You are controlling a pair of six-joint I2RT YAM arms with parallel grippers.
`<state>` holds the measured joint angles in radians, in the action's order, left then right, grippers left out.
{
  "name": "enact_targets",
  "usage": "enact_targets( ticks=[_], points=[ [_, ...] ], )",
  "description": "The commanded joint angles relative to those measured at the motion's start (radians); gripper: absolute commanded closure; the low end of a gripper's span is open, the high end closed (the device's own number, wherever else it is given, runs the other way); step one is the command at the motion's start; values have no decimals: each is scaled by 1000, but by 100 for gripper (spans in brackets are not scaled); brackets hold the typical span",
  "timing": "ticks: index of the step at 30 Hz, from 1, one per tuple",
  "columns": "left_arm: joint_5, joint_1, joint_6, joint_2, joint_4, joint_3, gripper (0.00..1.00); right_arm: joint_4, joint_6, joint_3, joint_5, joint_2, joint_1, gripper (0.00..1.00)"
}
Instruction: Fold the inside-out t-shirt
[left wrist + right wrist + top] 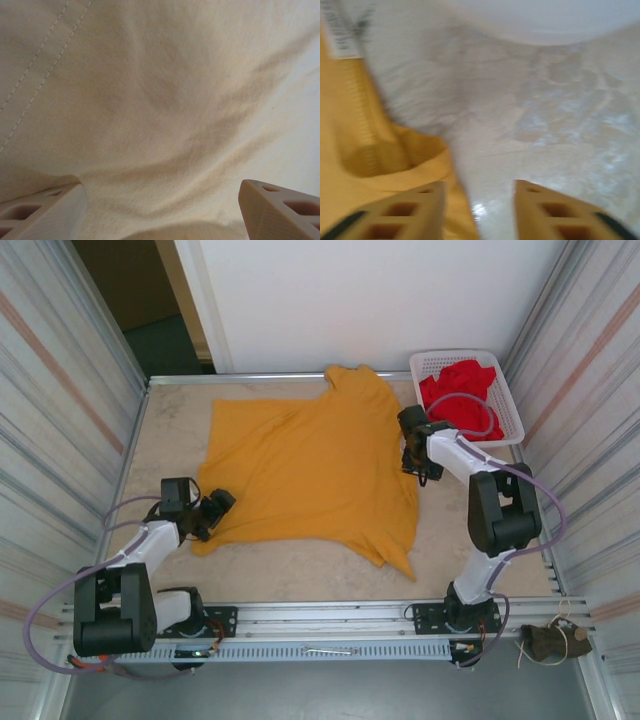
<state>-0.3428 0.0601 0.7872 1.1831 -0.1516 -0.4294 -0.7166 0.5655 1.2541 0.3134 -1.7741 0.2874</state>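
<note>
Top external view is showing the t-shirt [310,470] lying spread on the worktop [300,580], looking soft, light and limp. The left claw [214,504] and right claw [410,462] are gaping at its edges, likely the best places for pinching.

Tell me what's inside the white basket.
The basket holds bunched red cloth. Anything beneath the cloth is covered, as is most of the basket's floor.

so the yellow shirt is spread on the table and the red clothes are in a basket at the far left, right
No, the top view shows the basket with the red clothes at the far right. The yellow shirt is spread on the table.
</note>
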Motion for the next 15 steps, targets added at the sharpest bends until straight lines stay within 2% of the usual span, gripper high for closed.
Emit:
enact_targets(
  ticks=[1,10,15],
  points=[
    [62,14,5,11,-68,40,19,-9,-64,100,-26,-68,52,44],
    [64,16,9,14,-75,42,19,-89,-101,253,40,-271,103,43],
    [62,17,14,15,-74,41,19,-100,-90,247,63,-296,92,51]
  ],
)
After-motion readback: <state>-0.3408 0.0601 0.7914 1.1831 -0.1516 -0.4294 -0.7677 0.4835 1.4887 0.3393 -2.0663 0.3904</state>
